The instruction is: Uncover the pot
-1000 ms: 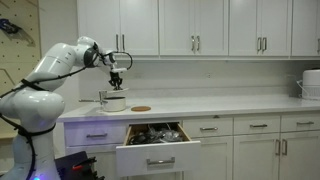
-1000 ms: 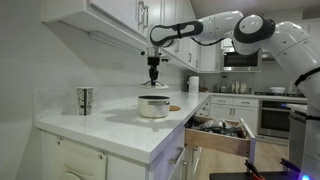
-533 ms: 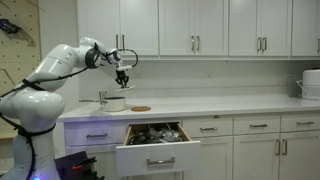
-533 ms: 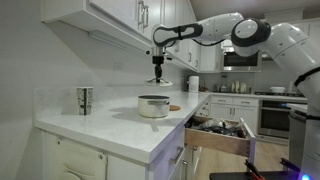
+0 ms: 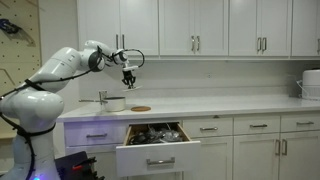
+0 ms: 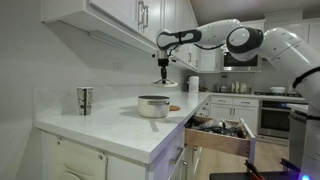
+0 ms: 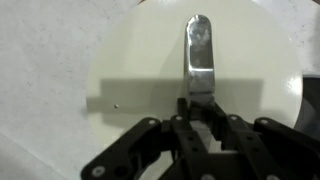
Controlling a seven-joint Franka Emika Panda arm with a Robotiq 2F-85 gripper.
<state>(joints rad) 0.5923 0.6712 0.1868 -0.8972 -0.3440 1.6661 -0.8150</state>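
Over counter (image 5: 220, 106), hand (image 7: 200, 108) tight on lid (image 7: 135, 70)

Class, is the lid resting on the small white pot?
No, the round white lid hangs in the gripper, well clear of the small white pot.

Both exterior views: even, soft indoor light, coarse resolution; in an exterior view the bench (image 6: 100, 128) reads bright white beneath shadowed upper cabinets (image 6: 92, 25). Wrist view: soft focus, claw (image 7: 200, 108) dark and blurred, grey shadow band across the lid (image 7: 130, 60), glare on its handle (image 7: 199, 45).
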